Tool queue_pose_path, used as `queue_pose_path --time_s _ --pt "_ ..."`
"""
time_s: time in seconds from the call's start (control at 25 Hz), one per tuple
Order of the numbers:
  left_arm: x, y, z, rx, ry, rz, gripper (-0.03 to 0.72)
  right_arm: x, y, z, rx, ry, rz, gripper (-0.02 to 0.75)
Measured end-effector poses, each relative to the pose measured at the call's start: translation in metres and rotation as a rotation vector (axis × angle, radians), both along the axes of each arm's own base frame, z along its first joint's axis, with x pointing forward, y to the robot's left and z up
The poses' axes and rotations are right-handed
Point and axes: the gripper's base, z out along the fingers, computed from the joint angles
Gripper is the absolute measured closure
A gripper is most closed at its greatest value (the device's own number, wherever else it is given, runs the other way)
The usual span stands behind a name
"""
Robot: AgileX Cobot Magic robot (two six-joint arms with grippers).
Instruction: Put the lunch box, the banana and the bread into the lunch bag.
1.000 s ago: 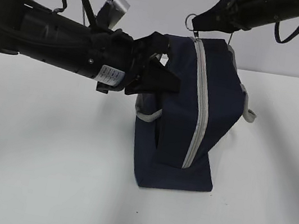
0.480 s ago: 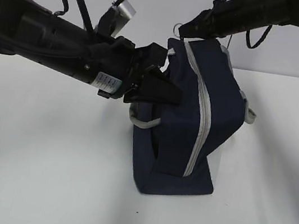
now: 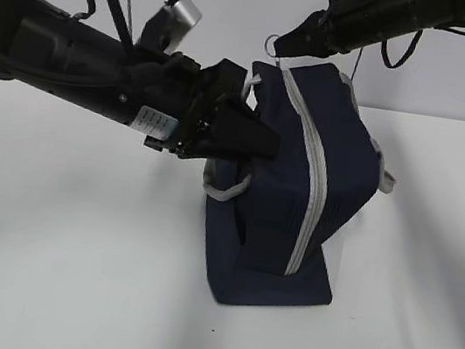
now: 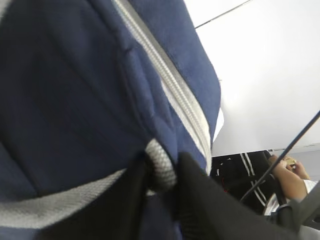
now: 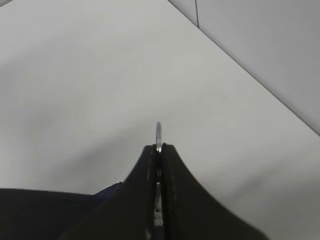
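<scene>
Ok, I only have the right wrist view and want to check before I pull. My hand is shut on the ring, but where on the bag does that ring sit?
Observer: The ring pull in the right hand is at the top corner of the lunch bag, which stands upright on the table.
Operator: Is the zipper shut?
Observer: The grey zipper looks closed down the whole visible front, from the top to near the base.
Operator: And the other arm?
Observer: The left hand is at the bag's side, with a grey strap handle between its fingers. Whether they pinch it I cannot tell.
</scene>
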Motion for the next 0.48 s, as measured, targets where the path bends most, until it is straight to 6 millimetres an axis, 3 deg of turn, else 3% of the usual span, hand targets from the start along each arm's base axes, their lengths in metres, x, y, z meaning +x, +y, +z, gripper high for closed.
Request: queue_pose_path --time_s 0.08,0.16,0.32,0.48 --pt "0.005 0.009 0.001 -0.014 0.026 0.019 0.348 -0.002 0.000 0.000 -0.002 0.010 0.013 0.754" --pt "0.011 0.019 0.002 -0.027 0.056 0.057 0.239 -0.003 0.001 0.000 -0.003 0.020 0.027 0.754" --pt "0.020 0.041 0.017 -0.056 0.050 0.160 0.187 -0.005 0.001 -0.001 -0.016 0.036 0.049 0.754" --pt "0.033 0.045 0.029 -0.069 0.021 0.260 0.187 -0.006 0.000 -0.002 -0.026 0.040 0.050 0.754"
